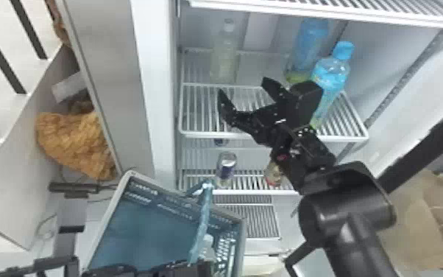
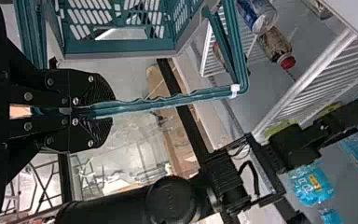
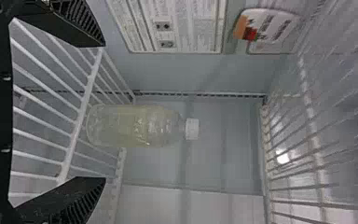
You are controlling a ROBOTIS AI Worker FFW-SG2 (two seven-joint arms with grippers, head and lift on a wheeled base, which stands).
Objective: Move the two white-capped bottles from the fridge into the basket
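A white-capped bottle [image 1: 224, 59] of pale liquid stands upright on the fridge's middle shelf. My right gripper [image 1: 242, 85] is open in front of it; in the right wrist view the bottle [image 3: 135, 125] lies beyond the open right gripper [image 3: 105, 112], untouched between its spread fingers. At the bottom edge of the head view, my left gripper [image 1: 195, 263] holds the handle of the teal basket [image 1: 140, 224]. The left wrist view has the left gripper [image 2: 93, 111] shut on that handle [image 2: 168, 99]. A pale, white-topped object [image 1: 206, 246], perhaps a bottle, shows inside the basket.
Blue-capped bottles [image 1: 331, 73] stand on the same shelf, right of the bottle, close behind the right arm. The shelf's wire front edge [image 1: 209, 135] lies beneath that arm. A can [image 1: 226, 165] and a small bottle [image 1: 274, 175] stand on the shelf below.
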